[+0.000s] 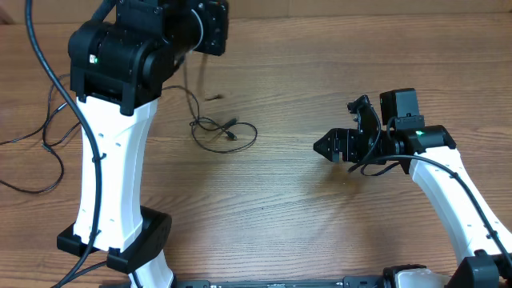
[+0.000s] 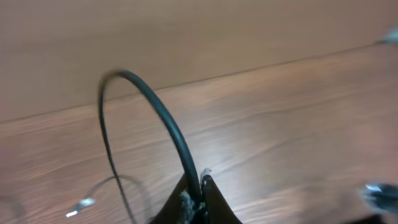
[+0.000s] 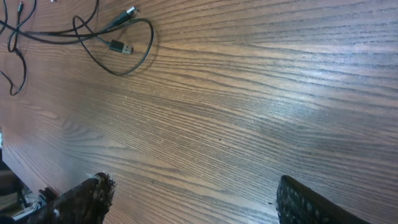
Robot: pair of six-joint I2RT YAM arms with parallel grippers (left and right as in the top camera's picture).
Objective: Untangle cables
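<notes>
My left gripper point(image 2: 196, 190) is shut on a thin black cable point(image 2: 163, 115), which arches up from the jaws and drops back to the wooden table. A silver plug end point(image 2: 81, 204) lies blurred below it. In the overhead view the lifted cable point(image 1: 194, 104) hangs from the raised left arm down to a loose loop of cable point(image 1: 226, 133) on the table. That loop and its plug ends also show in the right wrist view point(image 3: 118, 46). My right gripper point(image 3: 199, 202) is open and empty above bare wood, to the right of the loop point(image 1: 324, 146).
More thin black cable point(image 1: 36, 140) lies at the table's left edge behind the left arm's white column point(image 1: 112, 168). The right arm's own thicker wire point(image 1: 448, 172) runs along its white link. A small dark bit point(image 1: 216, 98) lies near the hanging cable.
</notes>
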